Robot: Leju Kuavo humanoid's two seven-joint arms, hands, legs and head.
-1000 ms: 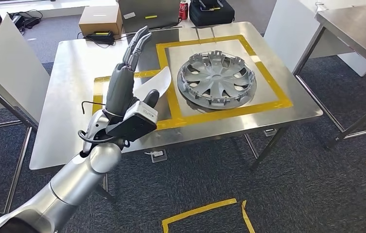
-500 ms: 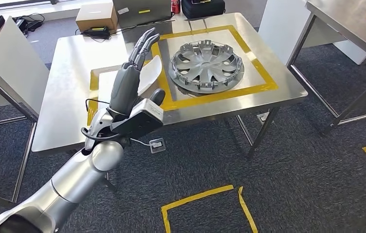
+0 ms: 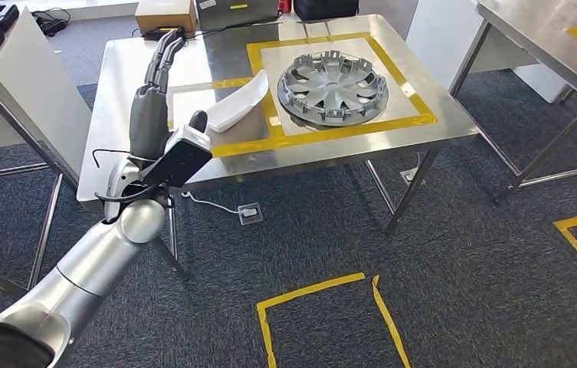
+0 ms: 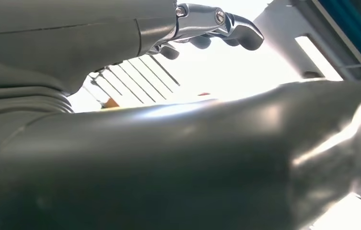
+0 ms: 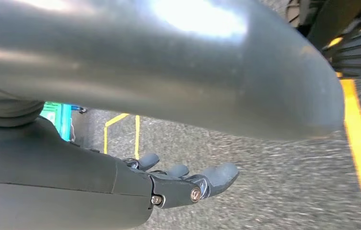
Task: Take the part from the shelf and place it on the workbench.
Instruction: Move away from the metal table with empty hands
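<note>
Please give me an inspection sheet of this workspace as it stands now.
Surface: steel workbench with yellow tape frames.
Job's things: white part lying on the bench across the tape; wheel cover inside the larger frame.
Clutter: cardboard box at the far edge.
Hands: left hand raised, fingers straight, holding nothing; right hand hanging over the floor, holding nothing.
Cables: black wire looping at the left wrist; white lead under the bench.
Surroundings: grey carpet with yellow tape; second table to the right.
</note>
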